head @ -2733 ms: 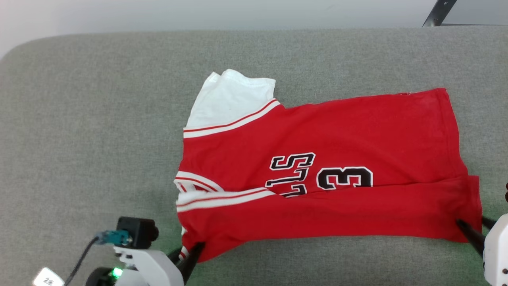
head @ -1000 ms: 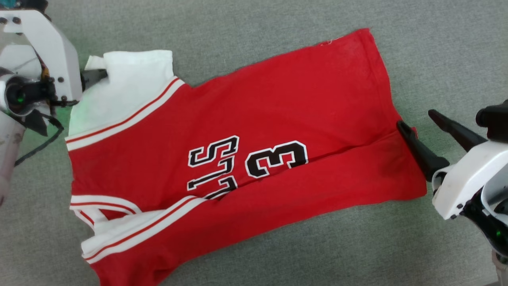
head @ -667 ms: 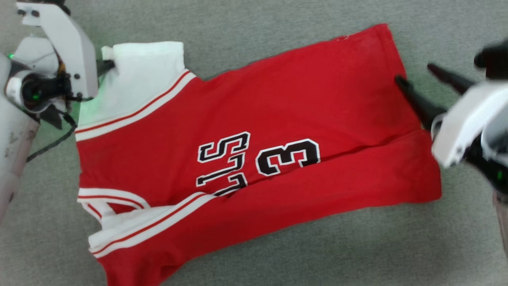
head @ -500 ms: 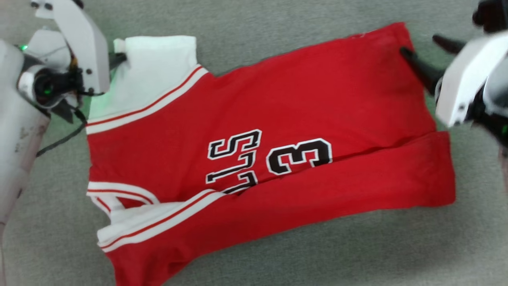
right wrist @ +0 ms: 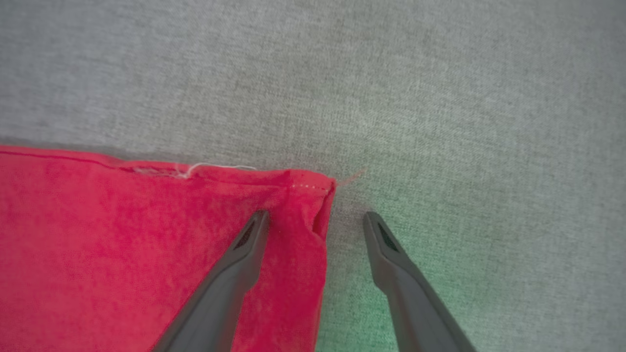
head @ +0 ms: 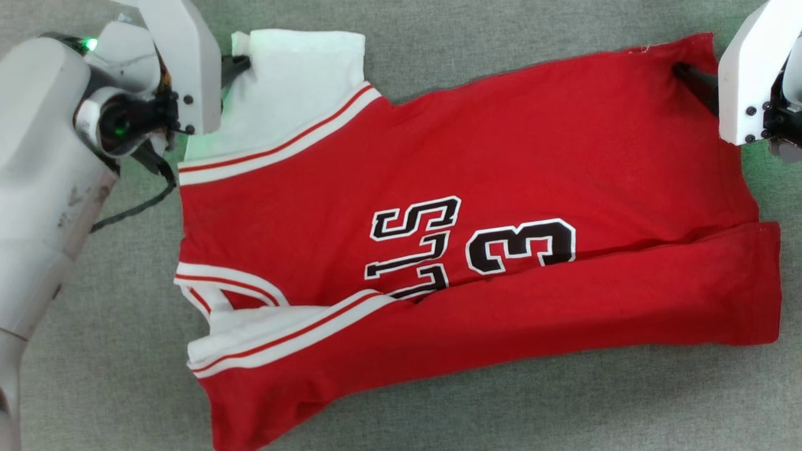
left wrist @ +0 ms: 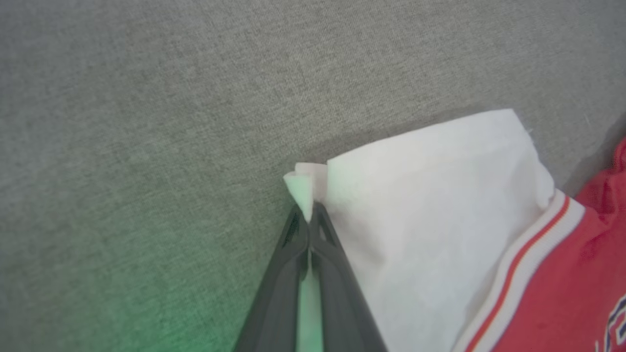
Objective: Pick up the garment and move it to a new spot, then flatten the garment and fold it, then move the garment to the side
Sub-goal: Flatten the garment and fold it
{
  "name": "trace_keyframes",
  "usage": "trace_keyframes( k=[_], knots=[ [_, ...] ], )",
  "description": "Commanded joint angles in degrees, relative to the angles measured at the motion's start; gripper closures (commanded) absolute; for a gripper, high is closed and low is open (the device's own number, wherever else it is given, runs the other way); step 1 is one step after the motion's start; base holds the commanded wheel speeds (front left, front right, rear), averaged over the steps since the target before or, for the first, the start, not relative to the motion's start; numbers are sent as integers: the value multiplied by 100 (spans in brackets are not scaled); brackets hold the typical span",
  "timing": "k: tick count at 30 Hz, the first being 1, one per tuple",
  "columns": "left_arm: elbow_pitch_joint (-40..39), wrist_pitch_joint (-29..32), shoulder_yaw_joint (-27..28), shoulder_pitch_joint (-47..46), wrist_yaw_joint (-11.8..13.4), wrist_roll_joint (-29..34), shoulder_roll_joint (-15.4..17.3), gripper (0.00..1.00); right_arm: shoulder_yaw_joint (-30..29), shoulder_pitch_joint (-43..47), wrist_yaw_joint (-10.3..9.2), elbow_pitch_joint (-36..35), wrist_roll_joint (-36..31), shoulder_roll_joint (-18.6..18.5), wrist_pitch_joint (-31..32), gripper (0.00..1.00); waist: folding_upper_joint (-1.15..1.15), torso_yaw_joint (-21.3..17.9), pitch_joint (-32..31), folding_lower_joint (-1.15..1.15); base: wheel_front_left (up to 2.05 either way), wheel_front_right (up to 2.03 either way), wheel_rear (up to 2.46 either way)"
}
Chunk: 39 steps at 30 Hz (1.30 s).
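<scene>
On grey fabric (head: 501,401), the left hand (left wrist: 309,217) pinches the garment (head: 501,156).

Grey fabric-covered worktop (head: 476,407), fine woven texture, lies flat; faint green light tints patches of the worktop.

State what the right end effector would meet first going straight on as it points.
Likely the red corner of the garment, straddled by the open right end effector; then the grey cushion. Depth unclear.
</scene>
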Motion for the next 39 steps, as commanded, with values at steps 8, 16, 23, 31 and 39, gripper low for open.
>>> trace_keyframes(
  k=[8,16,23,31,39],
  knots=[
    [-9,-461,-490,299,-25,-275,-196,100,239,143,-7,386,203,-71,-583,100,0,94,-298,0,0,0,0],
    [-75,-1897,-590,501,-18,-503,-219,100,313,517,-7,625,464,-191,-1423,100,0,281,-1217,0,0,0,0],
    [-904,-2794,-817,923,-18,-774,81,100,478,1196,-7,249,841,-557,-1803,100,0,480,-1809,0,0,0,0],
    [-2155,-3508,-1041,1842,-18,-991,851,100,402,2301,-7,-488,1173,-1062,-1835,100,0,606,-2073,0,0,0,0],
    [-3205,-4234,-1118,3158,251,-1236,1487,100,-115,3357,-7,-1085,1268,-1277,-1720,100,0,636,-2127,0,0,0,0]
  ],
)
